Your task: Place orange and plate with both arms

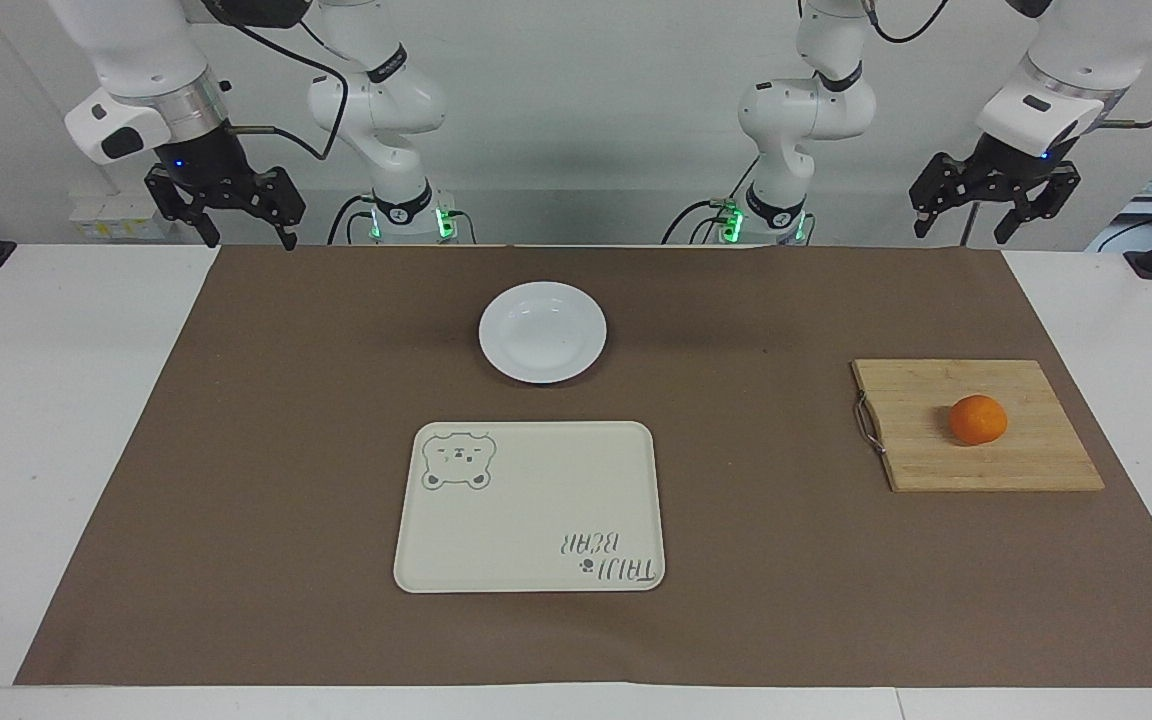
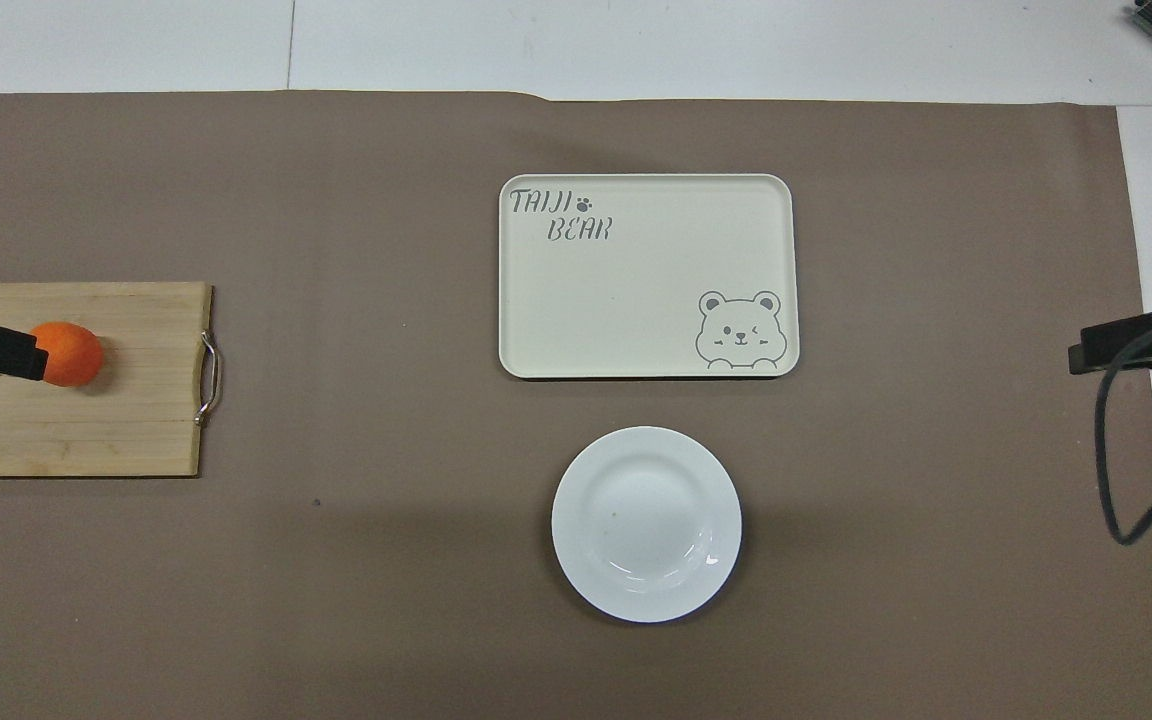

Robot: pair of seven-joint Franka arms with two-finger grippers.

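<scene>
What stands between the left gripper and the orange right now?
Nothing visible. The orange sits alone on the cutting board, and the left gripper hangs raised, jaws open, at that end of the table, with only bare board and mat below.

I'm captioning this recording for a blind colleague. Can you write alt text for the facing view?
A white plate sits empty on a brown mat, with a cream bear-print tray farther from the robots and an orange on a wooden cutting board toward the left arm's end. Both the left gripper and right gripper hang open above the table's edge.
</scene>
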